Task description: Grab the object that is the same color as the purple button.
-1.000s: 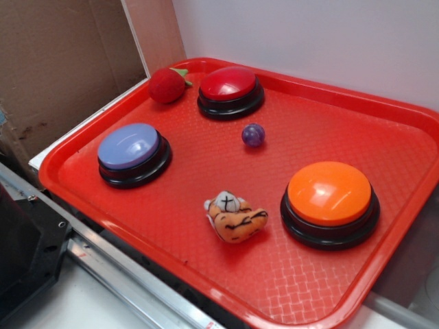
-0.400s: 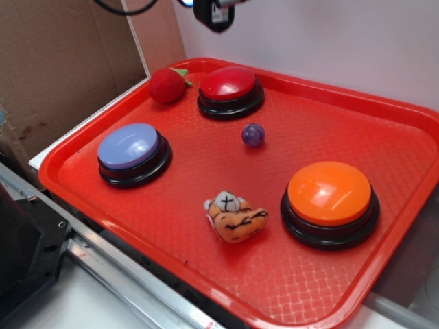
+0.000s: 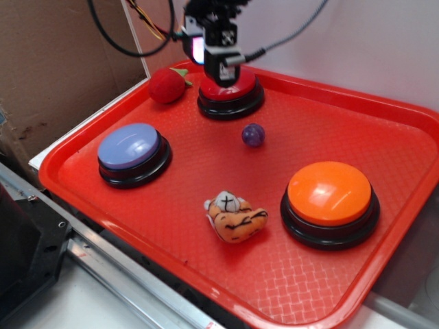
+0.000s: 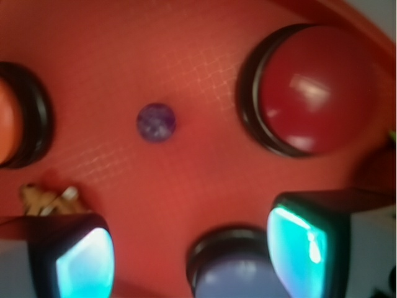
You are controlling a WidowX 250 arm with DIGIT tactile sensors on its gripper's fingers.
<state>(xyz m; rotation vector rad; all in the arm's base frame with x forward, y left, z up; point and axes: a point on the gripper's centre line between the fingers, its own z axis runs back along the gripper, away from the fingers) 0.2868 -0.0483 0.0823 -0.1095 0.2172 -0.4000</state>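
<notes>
From the exterior view, the pincer (image 3: 221,68) hangs over the red button (image 3: 231,92) at the far end of the red tray (image 3: 103,205); whether its fingers are parted I cannot tell from here. The little purple ball (image 3: 253,134) lies loose on the tray just in front of that button, well apart from the purple button (image 3: 134,153), the orange button (image 3: 330,201), the plush tiger (image 3: 234,216) and the strawberry (image 3: 167,85).

The wrist view shows the two fingers (image 4: 84,261) spread apart with nothing between them, the ball (image 4: 156,121) lying ahead of them, untouched.
</notes>
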